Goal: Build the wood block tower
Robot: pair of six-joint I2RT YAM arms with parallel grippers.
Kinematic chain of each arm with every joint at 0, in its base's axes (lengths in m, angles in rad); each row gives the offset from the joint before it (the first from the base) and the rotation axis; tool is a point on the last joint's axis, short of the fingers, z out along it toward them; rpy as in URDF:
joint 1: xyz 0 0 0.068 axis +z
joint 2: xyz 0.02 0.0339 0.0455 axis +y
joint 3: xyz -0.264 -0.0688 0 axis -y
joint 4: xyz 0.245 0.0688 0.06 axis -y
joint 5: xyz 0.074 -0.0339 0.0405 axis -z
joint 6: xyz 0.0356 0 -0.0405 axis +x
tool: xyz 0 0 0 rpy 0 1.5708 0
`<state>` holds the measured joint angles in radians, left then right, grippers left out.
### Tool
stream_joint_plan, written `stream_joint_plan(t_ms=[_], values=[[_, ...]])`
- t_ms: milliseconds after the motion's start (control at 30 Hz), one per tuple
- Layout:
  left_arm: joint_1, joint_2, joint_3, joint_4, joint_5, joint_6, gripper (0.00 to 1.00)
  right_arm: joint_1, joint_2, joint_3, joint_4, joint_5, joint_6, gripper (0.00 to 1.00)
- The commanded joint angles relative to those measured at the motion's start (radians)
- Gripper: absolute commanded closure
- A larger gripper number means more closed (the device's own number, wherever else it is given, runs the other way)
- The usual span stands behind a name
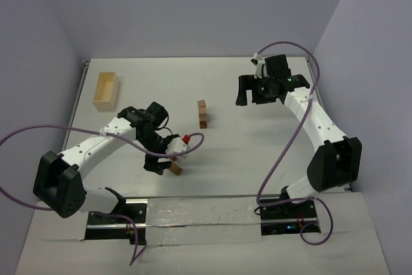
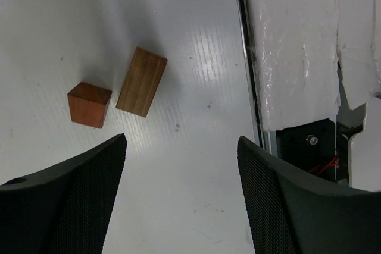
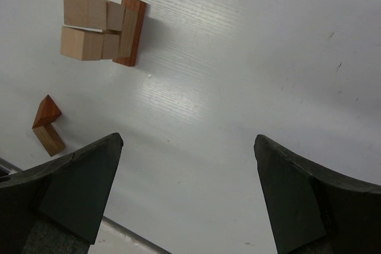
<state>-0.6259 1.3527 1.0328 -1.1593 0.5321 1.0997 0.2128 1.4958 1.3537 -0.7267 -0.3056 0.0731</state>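
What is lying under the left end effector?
A reddish cube and a tan brick, side by side on the table. In the top view, the left end effector partly hides them.

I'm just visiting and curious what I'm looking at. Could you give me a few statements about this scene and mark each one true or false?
1. The left hand and right hand are both open and empty. True.
2. The tower stands inside the pale wooden box. False: it stands on the bare table, well apart from the box.
3. A reddish cube and a brown brick lie on the table by the left hand. True.
4. The cube is stacked on the brick. False: they lie side by side.
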Motion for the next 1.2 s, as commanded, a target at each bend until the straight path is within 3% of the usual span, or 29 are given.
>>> stream_joint_plan(t_ms=[0,200,600,1167], values=[[-0.055,0.075,0.033,0.064,-0.006,0.080,0.20,-0.016,0.012,0.022,0.004,-0.017,-0.002,0.00],[-0.135,0.158,0.020,0.195,-0.046,0.049,0.22,-0.033,0.023,0.016,0.004,-0.027,-0.001,0.00],[-0.160,0.301,-0.012,0.372,-0.122,0.022,0.25,-0.062,0.032,0.018,-0.001,-0.076,0.001,0.00],[-0.160,0.223,-0.186,0.444,-0.170,0.049,0.27,-0.076,0.066,0.039,-0.012,-0.108,0.007,0.00]])
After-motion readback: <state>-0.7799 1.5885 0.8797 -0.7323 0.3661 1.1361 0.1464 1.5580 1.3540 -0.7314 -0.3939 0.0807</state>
